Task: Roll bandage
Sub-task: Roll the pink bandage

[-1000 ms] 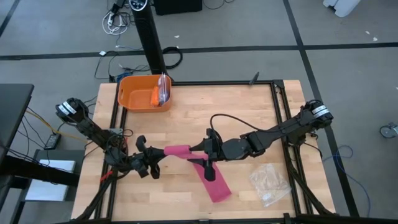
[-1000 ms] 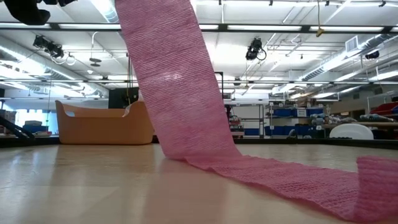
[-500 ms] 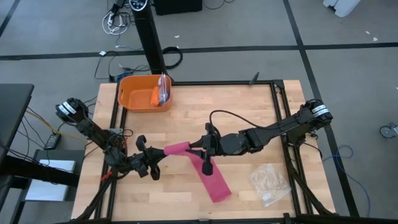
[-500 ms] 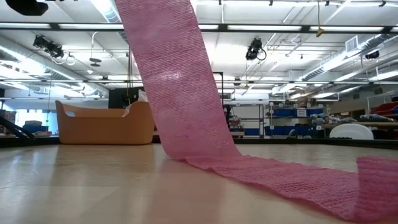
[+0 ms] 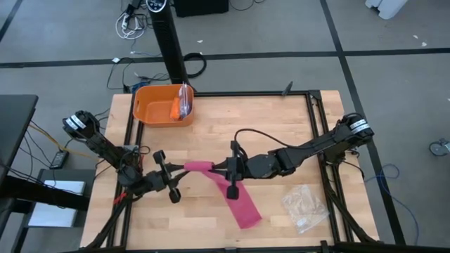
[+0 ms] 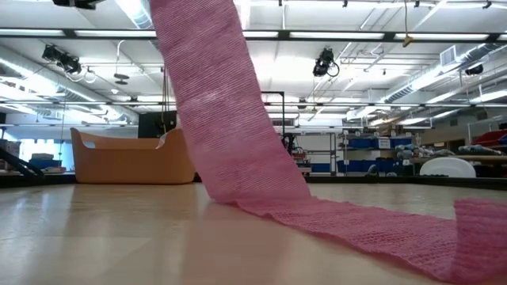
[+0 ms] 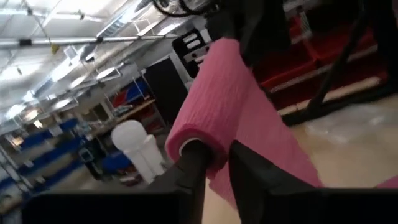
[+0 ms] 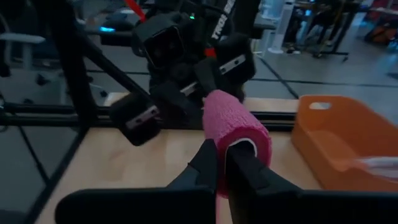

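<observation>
The bench [image 5: 274,126] is a big wooden top with a dark frame. Two dark arms reach in low over it, one from each side, and they meet near the middle.

The bandage [image 5: 235,200] is a long pink cloth strip. Part of it is wound into a small roll [image 5: 200,167], held up in the air between the two arms. The roll's long way runs left to right, from one arm to the other. The loose tail hangs down from the roll, then lies flat on the bench and runs toward the near right.

The cloth looks soft, light and floppy. It will bend and sag, so I think it is best held at the roll's two ends, with the tail kept a bit tight so it winds neatly.

The right gripper [image 8: 221,163] has its fingers pressed together on the right end of the roll. The left gripper [image 7: 214,158] is at the left end, with one finger at the hole in the middle. Its fingers sit a little apart, and I cannot tell if they are squeezing the cloth.

An orange tub [image 5: 163,104] sits at the far left. A clear plastic bag [image 5: 304,205] lies at the near right.
</observation>
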You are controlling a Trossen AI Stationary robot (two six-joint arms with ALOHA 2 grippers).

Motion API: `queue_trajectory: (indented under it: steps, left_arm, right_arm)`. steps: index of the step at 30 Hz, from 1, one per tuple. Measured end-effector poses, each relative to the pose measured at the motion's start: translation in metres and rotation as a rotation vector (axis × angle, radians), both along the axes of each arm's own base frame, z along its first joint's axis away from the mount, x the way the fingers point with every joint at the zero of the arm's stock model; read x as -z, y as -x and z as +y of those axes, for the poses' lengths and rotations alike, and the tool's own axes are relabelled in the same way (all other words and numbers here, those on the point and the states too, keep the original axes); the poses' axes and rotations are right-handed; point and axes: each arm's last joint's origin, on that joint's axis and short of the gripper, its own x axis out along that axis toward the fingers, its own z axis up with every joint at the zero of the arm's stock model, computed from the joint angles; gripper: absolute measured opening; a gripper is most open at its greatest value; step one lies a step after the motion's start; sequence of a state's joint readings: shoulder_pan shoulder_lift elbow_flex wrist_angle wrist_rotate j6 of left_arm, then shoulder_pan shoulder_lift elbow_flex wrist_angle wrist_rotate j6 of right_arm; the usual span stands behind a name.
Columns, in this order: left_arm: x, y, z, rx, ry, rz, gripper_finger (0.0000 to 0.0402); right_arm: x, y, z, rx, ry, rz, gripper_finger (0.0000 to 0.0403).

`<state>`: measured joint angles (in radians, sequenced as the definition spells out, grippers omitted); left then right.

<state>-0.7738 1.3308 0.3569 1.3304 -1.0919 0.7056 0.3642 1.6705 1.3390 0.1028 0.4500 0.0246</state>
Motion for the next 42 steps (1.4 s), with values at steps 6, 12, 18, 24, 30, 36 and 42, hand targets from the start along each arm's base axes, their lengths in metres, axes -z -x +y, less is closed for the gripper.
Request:
queue_trajectory:
  steps: [6, 12, 18, 24, 30, 36, 42]
  left_arm:
    - [0.003, 0.000, 0.000, 0.014, 0.131, -0.029, 0.0123]
    - [0.002, 0.000, -0.001, 0.065, 0.184, -0.062, 0.0144]
    - [-0.010, 0.002, 0.002, 0.266, 0.278, -0.213, 0.0146]
    - [-0.007, -0.008, 0.020, 0.537, 0.464, -0.288, 0.0146]
    - [-0.019, -0.019, 0.019, 0.510, 0.367, -0.298, 0.0146]
    - [-0.034, -0.026, 0.007, 0.490, 0.189, -0.263, 0.0142]
    - [-0.042, -0.030, 0.002, 0.473, 0.124, -0.237, 0.0141]
  right_arm:
    - [-0.012, 0.012, -0.001, 0.053, 0.055, -0.003, 0.0010]
    - [-0.015, 0.019, 0.003, 0.074, 0.112, 0.016, 0.0010]
    - [-0.019, 0.029, 0.015, 0.019, 0.184, 0.031, 0.0010]
    - [-0.035, 0.043, 0.022, -0.051, 0.241, -0.014, 0.0010]
    - [-0.050, 0.051, 0.019, -0.211, 0.220, -0.075, 0.0010]
    - [-0.054, 0.053, 0.017, -0.240, 0.190, -0.094, 0.0011]
    - [-0.055, 0.051, 0.013, -0.220, 0.144, -0.095, 0.0011]
